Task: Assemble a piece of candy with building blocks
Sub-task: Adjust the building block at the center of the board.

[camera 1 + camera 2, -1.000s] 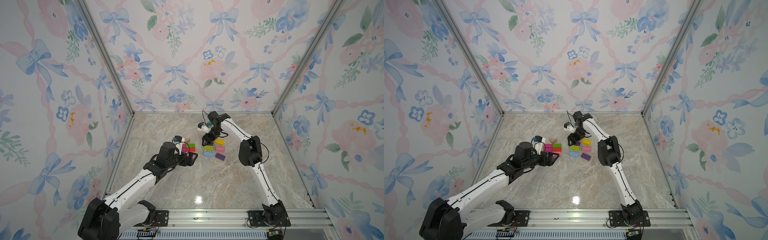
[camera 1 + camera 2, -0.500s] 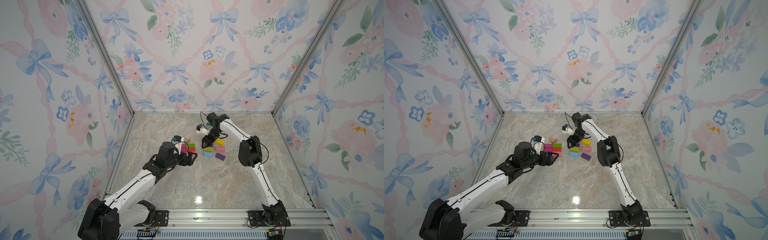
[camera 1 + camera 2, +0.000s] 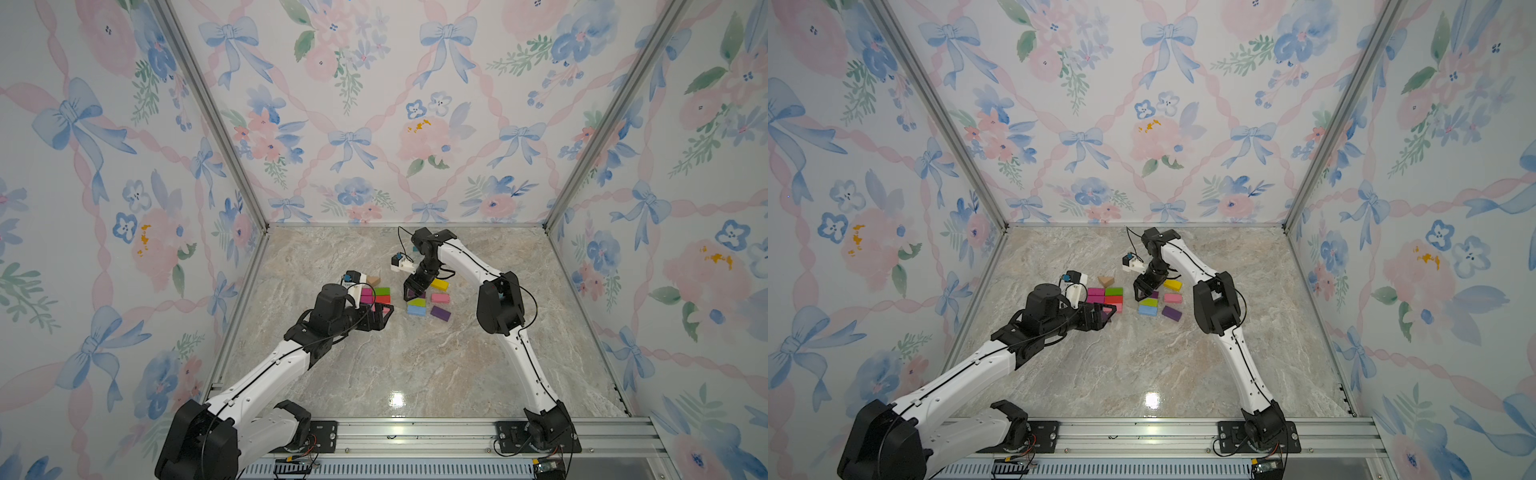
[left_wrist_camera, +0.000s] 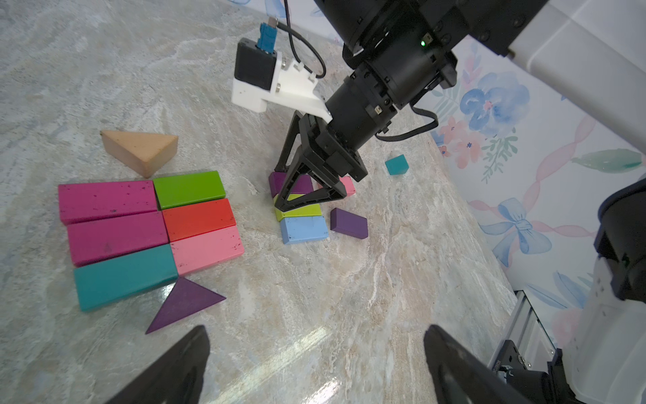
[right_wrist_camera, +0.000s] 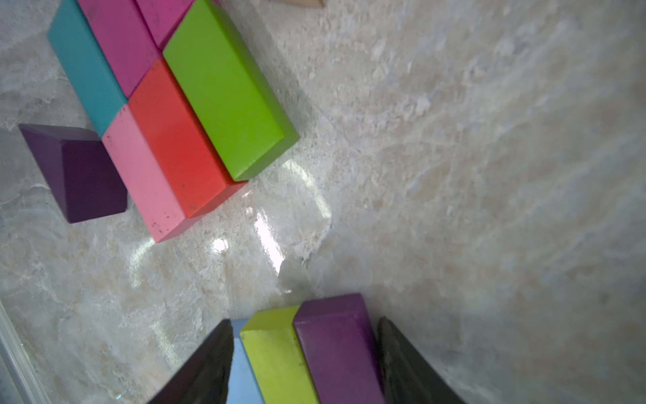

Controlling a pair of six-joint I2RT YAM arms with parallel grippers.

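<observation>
The right pincer (image 4: 307, 196) is pushing the loose bricks together. A second ago it was already low, just a little farther back over the desk (image 4: 314, 297), and now it is still sitting low above the small cluster. Its jaws are parted and narrowing a little, straddling the lime brick (image 5: 276, 356) and the purple brick (image 5: 335, 349), which are lying side by side. In the right wrist view one finger (image 5: 209, 363) is overlapping the blue brick (image 5: 243, 381) next to the lime one, so as far as the pictures are showing, the jaws are not clamping anything yet. The left pincer (image 3: 381, 316) is staying where it was, released and spread wide, hovering just beside the slab (image 4: 115, 238) and holding nothing. That slab is six bricks in magenta, teal, green, red and pink, lying flush together on the desk. It is already reading as the candy's body, with the tan prism (image 4: 140, 150) pointing at one long side and the purple prism (image 4: 183, 304) touching the opposite side like wrapper twists. The level push suggests the right arm is lining up the purple, lime and blue bricks while the left is waiting. With two bricks between the jaws and a finger over a third, it is nudging the cluster, so I judge it is pressing the bricks together rather than picking one up.
</observation>
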